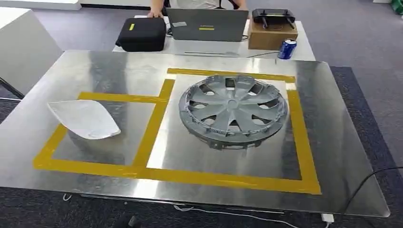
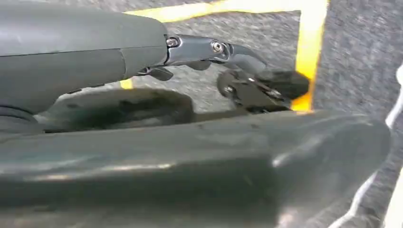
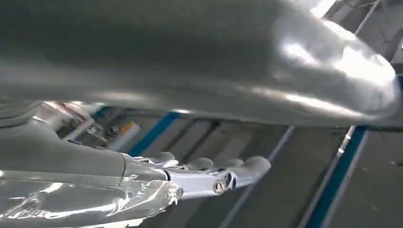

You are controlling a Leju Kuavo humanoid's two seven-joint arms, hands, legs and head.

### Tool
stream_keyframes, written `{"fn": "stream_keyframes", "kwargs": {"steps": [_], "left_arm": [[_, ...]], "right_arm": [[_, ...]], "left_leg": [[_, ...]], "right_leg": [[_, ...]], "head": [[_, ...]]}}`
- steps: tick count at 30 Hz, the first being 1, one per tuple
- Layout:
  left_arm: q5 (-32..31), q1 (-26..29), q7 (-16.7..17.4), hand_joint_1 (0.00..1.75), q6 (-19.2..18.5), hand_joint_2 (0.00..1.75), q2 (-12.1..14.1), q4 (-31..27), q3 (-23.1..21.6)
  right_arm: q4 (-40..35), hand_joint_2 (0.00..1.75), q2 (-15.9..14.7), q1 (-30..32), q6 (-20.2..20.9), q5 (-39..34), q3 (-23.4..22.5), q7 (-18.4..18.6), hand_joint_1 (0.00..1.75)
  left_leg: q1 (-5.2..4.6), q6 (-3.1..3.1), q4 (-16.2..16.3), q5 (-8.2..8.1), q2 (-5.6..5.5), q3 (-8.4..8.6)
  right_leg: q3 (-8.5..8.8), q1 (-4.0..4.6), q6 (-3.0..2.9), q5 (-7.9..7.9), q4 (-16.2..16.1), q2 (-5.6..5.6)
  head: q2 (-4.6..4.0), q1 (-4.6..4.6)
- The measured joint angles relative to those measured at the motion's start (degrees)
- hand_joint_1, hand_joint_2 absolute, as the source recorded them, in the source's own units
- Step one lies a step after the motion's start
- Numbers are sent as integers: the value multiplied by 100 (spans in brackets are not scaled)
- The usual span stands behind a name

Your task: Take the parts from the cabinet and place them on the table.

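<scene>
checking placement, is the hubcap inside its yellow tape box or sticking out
Inside. In the head view the hubcap lies flat on the table, within the larger yellow tape box, its far rim reaching the tape at the back.

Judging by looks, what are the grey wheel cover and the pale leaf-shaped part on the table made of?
Grey spoked wheel cover: probably moulded plastic, matte silver-grey, with thin clip tabs along its rim. Pale leaf-shaped part: unclear, perhaps sheet metal or plastic, dull whitish and lightly mottled. Table: brushed metal sheet, reflective.

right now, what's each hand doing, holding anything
Left hand: open, fingers apart over the floor, holding nothing.
Right hand: cannot be told; no held object is visible.
</scene>
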Motion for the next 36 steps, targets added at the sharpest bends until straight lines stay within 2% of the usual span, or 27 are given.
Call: {"fn": "stream_keyframes", "kwargs": {"steps": [1,2,3,5,6,7,8,10,11,13,15,16,17,19,20,21,22,23,24,26,27,28,31,32,34,35,36], "left_arm": [[-22,15,43,0,0,0,2,0,2],[-26,19,57,0,-2,0,2,0,2],[-37,14,59,0,0,0,2,0,4],[-72,18,59,0,-2,0,-2,0,9],[-83,18,61,0,-35,0,0,0,11],[-87,12,65,0,-94,0,-2,0,15],[-96,2,65,0,-155,0,-7,0,20],[-175,-3,61,0,-149,0,-37,0,17],[-212,-3,59,0,-120,0,-46,0,17],[-278,-12,57,0,-76,0,-50,2,17],[-362,-14,57,0,-46,0,-72,4,4],[-400,-9,57,0,-39,0,-70,4,-7],[-453,-8,57,0,-35,0,-77,4,-20],[-511,-12,57,0,-33,0,-83,7,-59],[-522,-16,57,0,-26,0,-83,7,-81],[-529,-23,59,0,-7,0,-83,7,-100],[-540,-25,70,0,0,0,-83,7,-107],[-542,-29,85,0,0,0,-81,7,-109],[-551,-27,109,0,0,0,-81,7,-111],[-570,-32,127,0,0,0,-79,7,-114],[-579,-55,129,0,0,0,-90,7,-114],[-586,-75,129,0,0,0,-89,7,-116],[-607,-44,129,0,-2,0,-96,9,-114],[-610,-46,137,0,0,0,-98,13,-114],[-623,-47,153,0,20,0,-98,15,-112],[-623,-47,166,0,20,0,-98,15,-111],[-621,-47,179,0,6,0,-98,15,-109]], "right_arm": [[-165,0,312,11,236,-375,-567,-516,0],[-262,0,544,57,343,-567,-1016,-779,0],[-347,0,695,105,432,-622,-1377,-927,0],[-459,0,1033,24,699,-667,-1936,-1233,0],[-504,0,1211,-79,823,-568,-2204,-1389,0],[-513,0,1363,-193,876,-422,-2447,-1469,0],[-511,0,1514,-259,933,-363,-2690,-1502,0],[-474,0,1805,-417,1136,-431,-3245,-1642,0],[-397,0,1964,-559,1217,-464,-3534,-1771,0],[-130,0,2303,-856,1465,-434,-4181,-1961,0],[181,0,2534,-1018,1459,-253,-4783,-1843,0],[344,0,2624,-1039,1398,-151,-4978,-1715,0],[524,0,2707,-1054,1297,-7,-5122,-1538,0],[893,0,2834,-1073,1110,348,-5222,-1199,0],[1116,0,2880,-1087,1039,522,-5224,-1071,0],[1437,0,2936,-1099,981,754,-5231,-904,0],[1699,0,2971,-1114,928,916,-5231,-788,0],[1956,0,3011,-1130,891,1016,-5233,-693,0],[2181,0,3037,-1142,836,1104,-5233,-631,0],[2665,0,3055,-1166,853,1393,-5235,-403,0],[2893,0,3050,-1174,939,1550,-5235,-276,0],[3097,0,3050,-1182,968,1628,-5235,-227,0],[3660,0,3041,-1206,1143,1777,-5235,-94,0],[3798,0,3033,-1193,1322,1901,-5237,38,0],[4321,0,2998,-1211,1431,2225,-5237,338,0],[4647,0,2945,-1245,1391,2376,-5237,457,0],[4999,0,2901,-1277,1312,2520,-5237,582,0]], "left_leg": [[42,21,-68,38,9,51],[59,39,-92,45,31,82],[61,63,-92,31,36,93],[56,73,-83,32,79,112],[54,67,-74,36,111,111],[54,65,-65,35,131,111],[54,62,-56,34,132,108],[61,31,-28,20,117,109],[60,0,4,6,109,110],[33,-80,37,9,93,97],[58,-143,34,52,91,73],[51,-170,50,51,77,65],[57,-215,100,-56,82,33],[96,-305,655,-575,96,-181],[125,-336,1195,-891,96,-383],[143,-358,1607,-1089,96,-519],[159,-370,1773,-1145,97,-543],[172,-380,1652,-1058,97,-407],[183,-386,1324,-900,97,-169],[209,-398,263,-562,98,540],[215,-415,-142,-591,96,788],[205,-344,-103,-558,57,723],[159,-199,-65,-443,68,635],[192,-134,-84,-363,110,585],[188,-58,-82,-252,142,462],[178,-48,-81,-195,159,385],[160,-36,-78,-136,175,303]], "right_leg": [[-3,19,17,-22,22,13],[-46,15,22,-115,145,-2],[-170,20,25,-336,454,-7],[-624,22,37,-819,1446,-7],[-793,22,45,-963,1813,-8],[-821,21,48,-946,1883,-12],[-702,16,47,-808,1690,-18],[-113,3,35,-353,679,-20],[174,-2,33,-241,196,-20],[198,31,-68,-215,136,-3],[166,58,-121,-185,163,-3],[149,24,-173,-148,134,-17],[137,14,-214,-119,124,-42],[51,2,-276,-59,124,-46],[-17,-1,-275,-15,124,-40],[-80,-3,-268,29,125,-39],[-137,-5,-256,73,125,-40],[-200,-13,-237,124,126,-39],[-254,-23,-218,172,126,-38],[-353,-52,-159,287,128,-31],[-398,-3,-115,329,160,-29],[-424,-11,-87,371,159,-25],[-409,-54,38,573,34,-11],[-435,-78,57,532,59,-5],[-632,-62,69,-185,603,-20],[-748,-52,80,-542,1085,-20],[-834,-47,84,-794,1539,-21]], "head": [[0,0],[-2,18],[0,28],[0,50],[0,50],[0,46],[0,53],[0,55],[0,52],[-2,44],[0,33],[0,37],[0,39],[0,-11],[-2,-24],[0,-28],[0,-28],[0,-31],[0,-33],[0,-44],[0,-63],[0,-46],[0,-39],[0,-33],[0,20],[0,42],[2,50]]}}
